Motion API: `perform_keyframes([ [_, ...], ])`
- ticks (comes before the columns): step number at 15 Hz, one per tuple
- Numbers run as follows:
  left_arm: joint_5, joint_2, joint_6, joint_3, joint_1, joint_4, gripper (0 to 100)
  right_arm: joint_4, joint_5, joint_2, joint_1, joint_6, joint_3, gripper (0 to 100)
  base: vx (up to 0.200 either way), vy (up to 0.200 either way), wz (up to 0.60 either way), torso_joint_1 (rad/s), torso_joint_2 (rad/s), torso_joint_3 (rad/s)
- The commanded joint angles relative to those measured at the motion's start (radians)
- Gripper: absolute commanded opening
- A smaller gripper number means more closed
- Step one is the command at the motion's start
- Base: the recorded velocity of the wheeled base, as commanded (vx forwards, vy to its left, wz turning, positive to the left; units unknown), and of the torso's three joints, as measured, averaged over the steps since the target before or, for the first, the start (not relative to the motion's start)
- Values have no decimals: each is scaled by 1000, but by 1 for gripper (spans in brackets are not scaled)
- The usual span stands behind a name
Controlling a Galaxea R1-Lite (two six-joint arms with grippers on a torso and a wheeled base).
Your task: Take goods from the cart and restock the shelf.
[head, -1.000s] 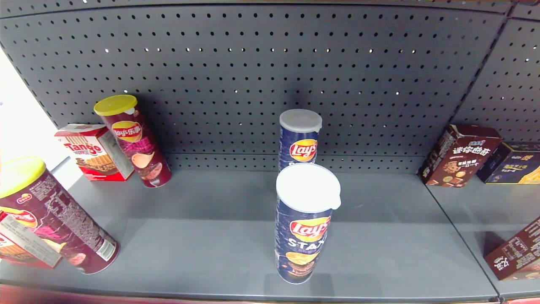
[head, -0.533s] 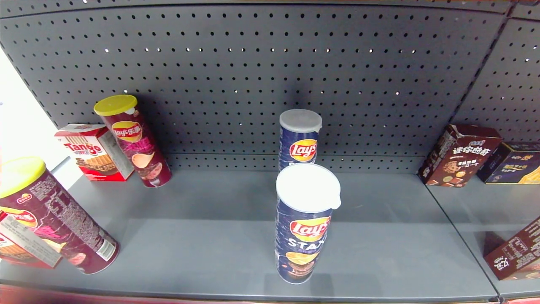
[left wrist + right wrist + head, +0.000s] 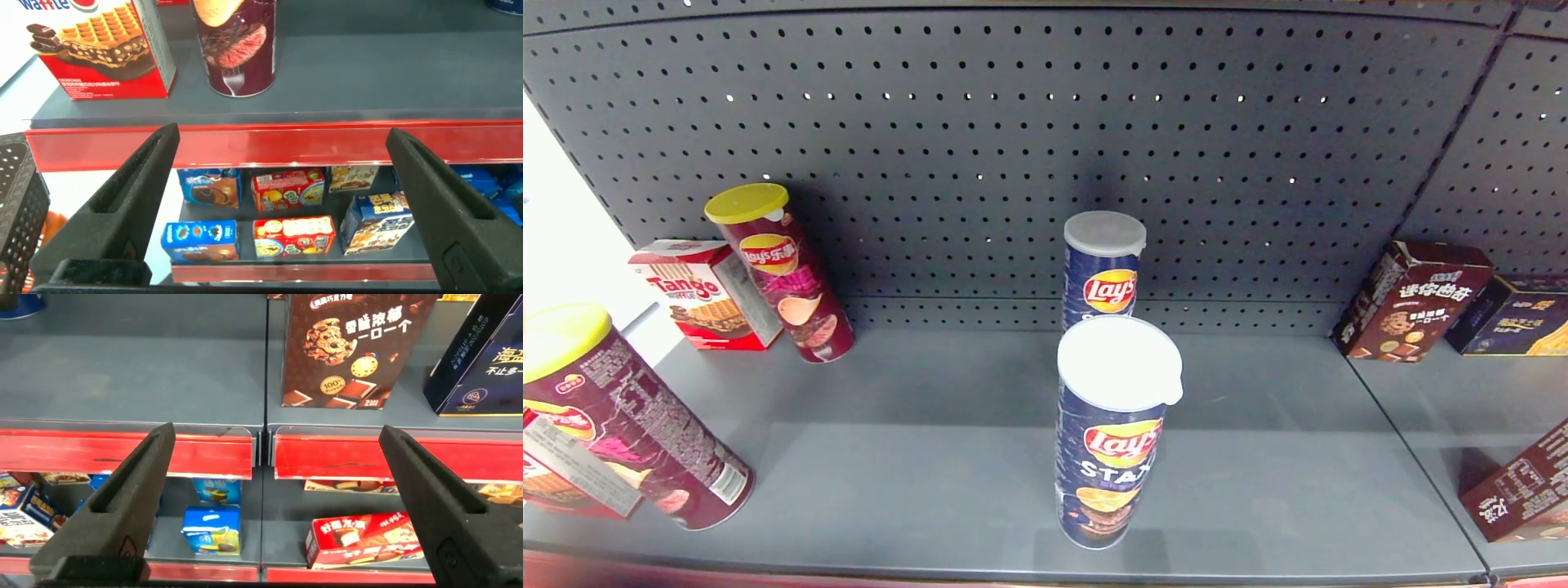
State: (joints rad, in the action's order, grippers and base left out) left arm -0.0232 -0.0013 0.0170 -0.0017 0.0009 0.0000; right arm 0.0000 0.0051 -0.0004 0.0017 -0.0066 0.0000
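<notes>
Gaping empty, left end effector (image 3: 282,135) and right end effector (image 3: 276,431) face a smooth shelf (image 3: 915,465) of cylindrical cans (image 3: 1107,465).

Two blue chip cans (image 3: 1112,433) upright on shelf (image 3: 931,457)

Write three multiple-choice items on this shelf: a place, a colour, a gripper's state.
1. The front navy can, relative to the rear navy can: A) left of it B) before it C) atop it
2. The lid of the rear maroon can: A) white B) yellow C) red
3. The left gripper: A) open, empty B) shut on a can C) shut on a box
Answers: 1 B, it hides the rear can's base; 2 B, the lid shows yellow; 3 A, its fingers stand spread with nothing between.
</notes>
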Motion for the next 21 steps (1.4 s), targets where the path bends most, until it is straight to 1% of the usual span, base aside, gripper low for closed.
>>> perform_keyframes([
  [1,0,1,0,0,1,0,100,0,1,0,0,0,0,100,0,0,0,0,0,0],
  [4,0,1,0,0,1,0,100,-2,3,0,0,0,0,100,0,0,0,0,0,0],
  [5,0,1,0,2,1,0,100,0,4,0,0,-1,0,100,0,0,-600,2,2,-2],
  [11,0,1,3,0,1,0,100,0,4,0,0,-1,0,100,0,0,0,0,0,0],
  [16,3,1,-2,2,1,0,100,0,4,0,0,-1,0,100,0,0,0,0,0,0],
  [20,0,1,4,0,1,0,100,0,4,0,0,-1,0,100,0,0,0,0,0,0],
  [21,0,1,4,0,1,0,100,0,4,0,0,-1,0,100,-200,200,0,7,12,2],
])
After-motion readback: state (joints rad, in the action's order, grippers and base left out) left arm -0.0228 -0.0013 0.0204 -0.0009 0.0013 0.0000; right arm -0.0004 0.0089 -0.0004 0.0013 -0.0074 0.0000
